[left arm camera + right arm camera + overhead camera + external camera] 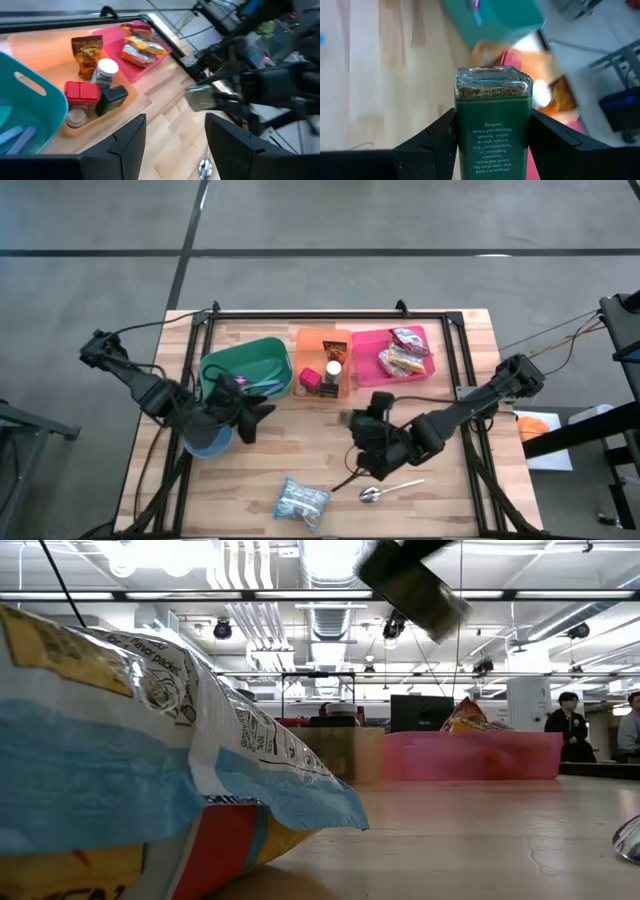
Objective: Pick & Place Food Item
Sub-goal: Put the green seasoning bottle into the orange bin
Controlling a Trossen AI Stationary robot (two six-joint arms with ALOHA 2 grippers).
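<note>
My right gripper (362, 432) is shut on a spice jar (492, 115): square clear glass, a dark green label, dried herbs inside. The jar hangs in the air over the middle of the table, in front of the orange tray (322, 392), and also shows in the low view (410, 585) and the left wrist view (202, 96). My left gripper (175, 145) stands open with nothing between its fingers, at the table's left beside the green bin (245, 365). My right gripper pinches the jar's two opposite labelled sides (461, 150) between its two fingers (435, 145). The jar's glass bottom end (492, 80) sticks out past the fingertips, away from the wrist. The jar is lifted clear of the table and slants downward.
The orange tray holds several small jars and packets. A pink tray (440, 365) with snack packs stands to its right. A blue bowl (208, 442) sits below my left arm. A snack bag (302, 502) and a spoon (385, 492) lie near the front edge.
</note>
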